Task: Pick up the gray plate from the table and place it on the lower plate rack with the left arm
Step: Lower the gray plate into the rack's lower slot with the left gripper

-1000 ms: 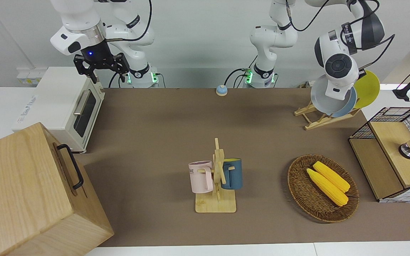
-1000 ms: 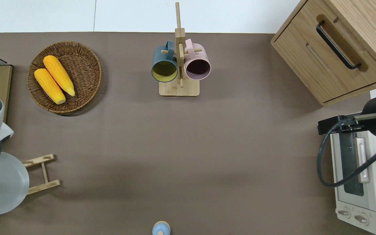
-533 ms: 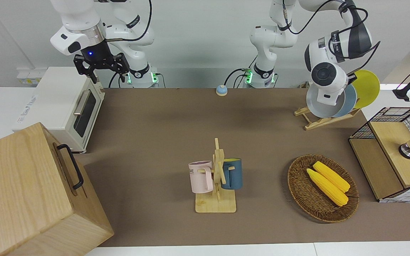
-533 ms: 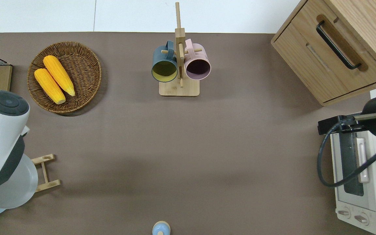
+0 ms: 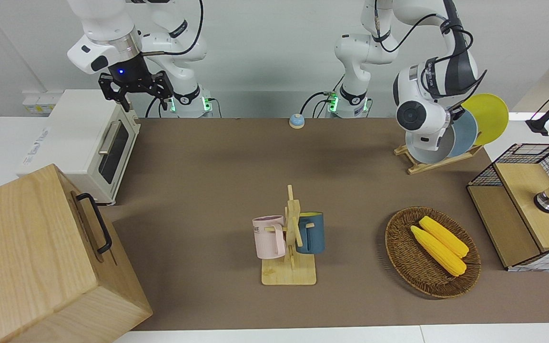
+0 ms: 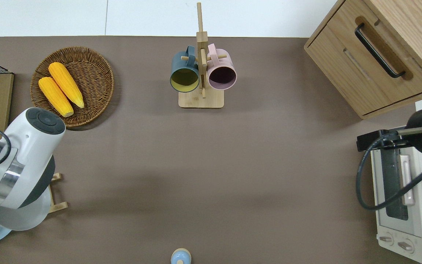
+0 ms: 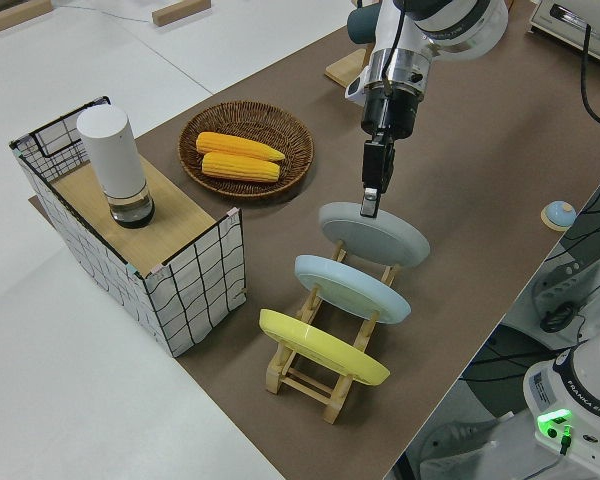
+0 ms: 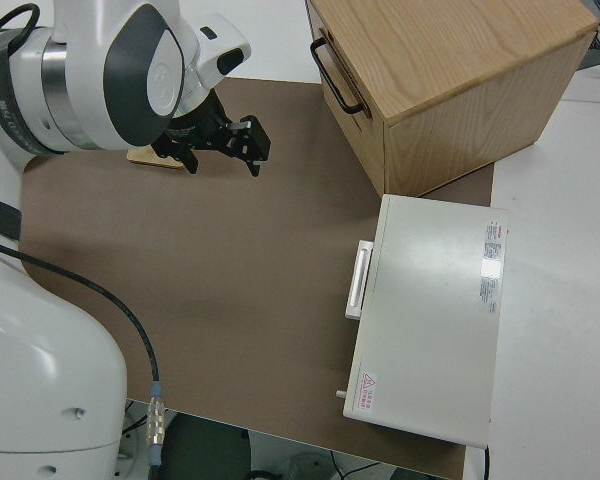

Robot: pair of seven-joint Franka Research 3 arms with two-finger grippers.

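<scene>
standing on edge in the lower plate rack (image 7: 310, 372), the gray plate (image 7: 375, 235) is seen in the slot farthest from the robots, at the left arm's end of the desk (image 5: 217, 162). the left claw (image 7: 370, 205) is clamped together on the plate's upper rim, the wrist tilted well away from straight down. a sky-blue plate (image 7: 350, 287) and a yellow plate (image 7: 320, 346) are slotted in the same rack, nearer to the robots. a wicker basket (image 5: 401, 257) with two corn cobs (image 5: 439, 244) is noted farther out. the right arm is parked, its claw (image 5: 135, 90) spread apart.
</scene>
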